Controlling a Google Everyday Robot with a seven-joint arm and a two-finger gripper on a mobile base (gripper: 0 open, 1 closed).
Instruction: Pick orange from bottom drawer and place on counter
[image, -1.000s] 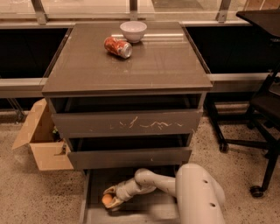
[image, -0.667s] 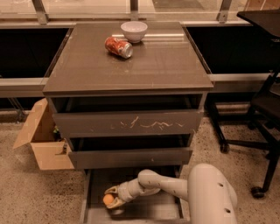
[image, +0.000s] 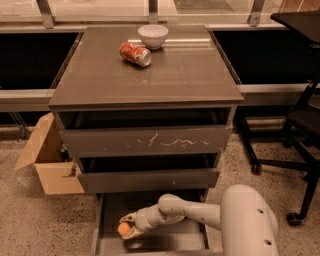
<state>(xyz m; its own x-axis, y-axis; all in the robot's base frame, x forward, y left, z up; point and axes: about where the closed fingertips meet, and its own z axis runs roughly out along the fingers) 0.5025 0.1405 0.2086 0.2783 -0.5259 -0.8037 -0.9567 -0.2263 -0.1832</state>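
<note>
Grey-brown bottom drawer (image: 170, 242): hand (image: 124, 227) inside, orange (image: 122, 229) in its grip.

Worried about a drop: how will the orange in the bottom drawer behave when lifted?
The orange is small and round, so probably light but apt to roll if released. Its smooth skin may slip. The gripper is at it in the bottom drawer.

Grey-brown counter (image: 190, 75), white bowl (image: 153, 35) and crushed red can (image: 135, 53) on it, hand (image: 126, 227) gripping orange (image: 123, 229) in bottom drawer (image: 170, 239)
</note>
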